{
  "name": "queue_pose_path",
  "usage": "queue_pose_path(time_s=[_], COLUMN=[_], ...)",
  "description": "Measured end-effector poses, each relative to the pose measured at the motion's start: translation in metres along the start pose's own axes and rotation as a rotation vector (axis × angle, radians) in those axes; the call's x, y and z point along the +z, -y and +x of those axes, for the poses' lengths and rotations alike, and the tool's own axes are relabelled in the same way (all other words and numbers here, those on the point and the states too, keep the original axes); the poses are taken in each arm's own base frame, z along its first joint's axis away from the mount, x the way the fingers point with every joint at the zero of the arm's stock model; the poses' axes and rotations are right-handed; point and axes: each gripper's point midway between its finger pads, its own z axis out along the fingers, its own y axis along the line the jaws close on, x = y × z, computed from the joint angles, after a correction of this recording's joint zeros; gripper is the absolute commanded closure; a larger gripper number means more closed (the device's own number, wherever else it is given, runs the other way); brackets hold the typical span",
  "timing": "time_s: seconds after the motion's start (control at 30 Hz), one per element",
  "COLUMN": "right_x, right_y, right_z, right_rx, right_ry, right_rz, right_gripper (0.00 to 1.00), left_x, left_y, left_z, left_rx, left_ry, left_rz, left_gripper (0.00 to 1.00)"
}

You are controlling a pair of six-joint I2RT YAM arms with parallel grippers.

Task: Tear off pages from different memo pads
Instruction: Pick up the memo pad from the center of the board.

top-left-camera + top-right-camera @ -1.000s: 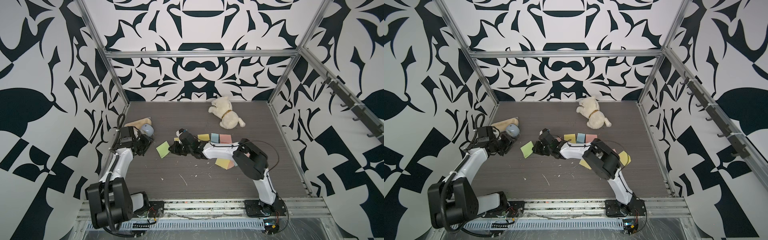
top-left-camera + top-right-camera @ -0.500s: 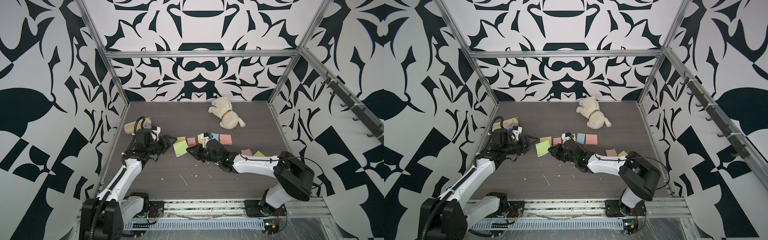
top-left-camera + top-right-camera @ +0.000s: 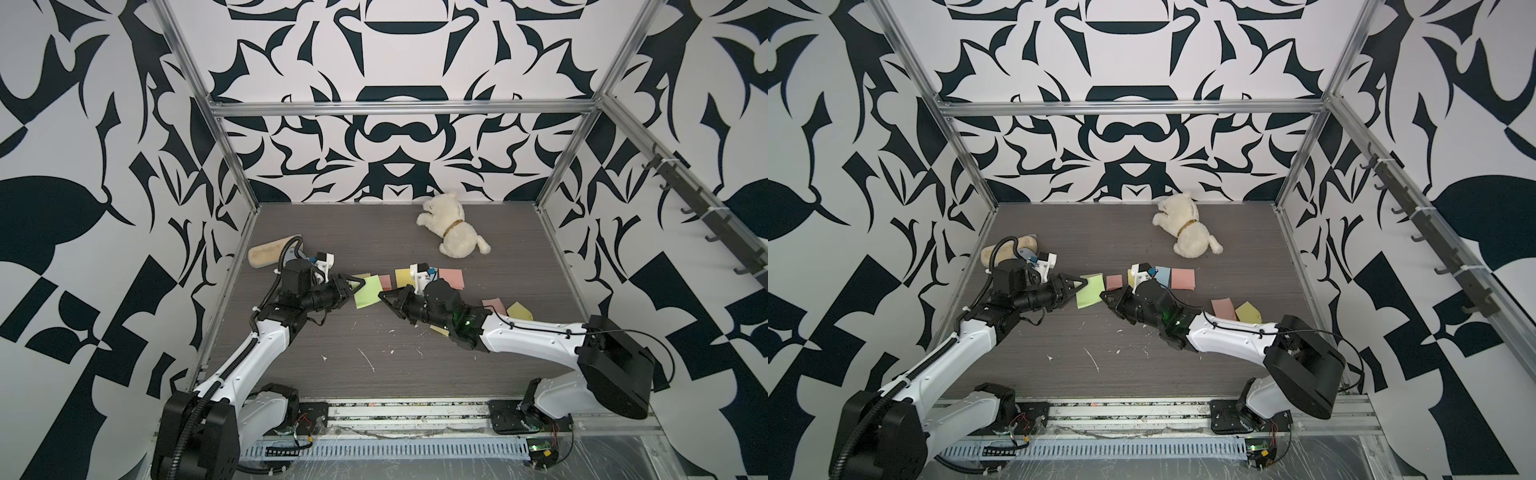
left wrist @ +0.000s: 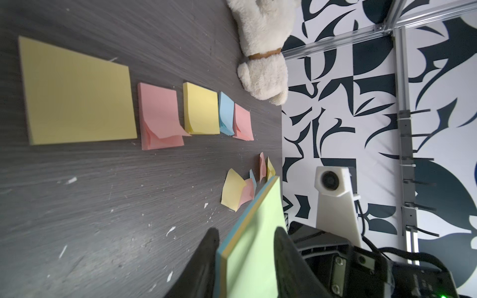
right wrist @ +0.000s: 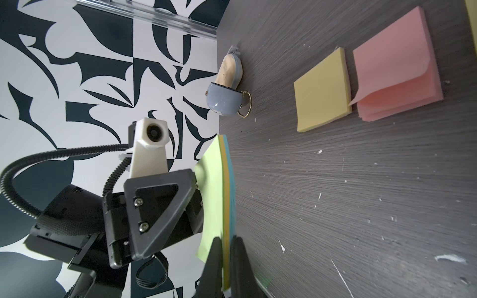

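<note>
Clamping green pad (image 3: 368, 291): right jaws; left jaws closing on it | white-flecked dark table (image 3: 415, 374) | black-white patterned walls (image 3: 291, 62)

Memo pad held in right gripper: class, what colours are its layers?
The square memo pad is green-faced over yellow and blue bands; clearest in right wrist view.

Right gripper (image 5: 226, 242) jaws pinched edge of green-topped memo pad (image 5: 213, 203), held on edge; left gripper (image 5: 206, 180) was closing on its other end. Yellow pad (image 5: 322, 93) lay beside pink pad (image 5: 407, 102) on dark surface (image 5: 335, 206); pink top page (image 5: 387, 51) curled.
</note>
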Motion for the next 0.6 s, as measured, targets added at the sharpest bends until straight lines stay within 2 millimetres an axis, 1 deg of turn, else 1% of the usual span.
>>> queue_pose_path(time_s=[0.1, 0.13, 0.23, 0.27, 0.33, 0.43, 0.47, 0.53, 0.6], right_x=[0.000, 0.000, -0.002, -0.004, -0.013, -0.036, -0.044, -0.056, -0.063], right_y=[0.000, 0.001, 0.001, 0.002, 0.005, 0.011, 0.012, 0.008, 0.001], right_z=[0.001, 0.002, 0.004, 0.006, 0.008, 0.010, 0.012, 0.025, 0.047], right_rx=[0.011, 0.015, 0.011, -0.003, -0.061, -0.246, -0.345, -0.561, -0.778], right_ry=[-0.006, -0.008, -0.025, -0.035, -0.045, -0.038, -0.033, -0.047, -0.089], right_rz=[0.000, 0.001, 0.003, 0.009, 0.031, 0.112, 0.144, 0.187, 0.200], right_gripper=[0.90, 0.87, 0.67, 0.62, 0.58, 0.56, 0.55, 0.55, 0.54], left_x=[0.000, 0.001, 0.002, 0.002, 0.003, 0.008, 0.010, 0.015, 0.020], left_y=[0.003, 0.004, 0.004, 0.003, 0.001, 0.000, -0.001, -0.001, 0.002], left_z=[-0.001, 0.000, 0.001, 0.002, 0.002, 0.006, 0.009, 0.023, 0.042], left_rx=[0.001, 0.004, 0.009, 0.007, 0.001, -0.001, 0.000, 0.015, 0.048], left_ry=[-0.003, -0.007, -0.018, -0.026, -0.042, -0.081, -0.095, -0.142, -0.200], left_rz=[0.015, 0.020, 0.021, 0.013, -0.011, -0.038, -0.046, -0.057, -0.059], left_gripper=[0.97, 1.00, 1.00, 1.00, 1.00, 1.00, 1.00, 1.00, 1.00])
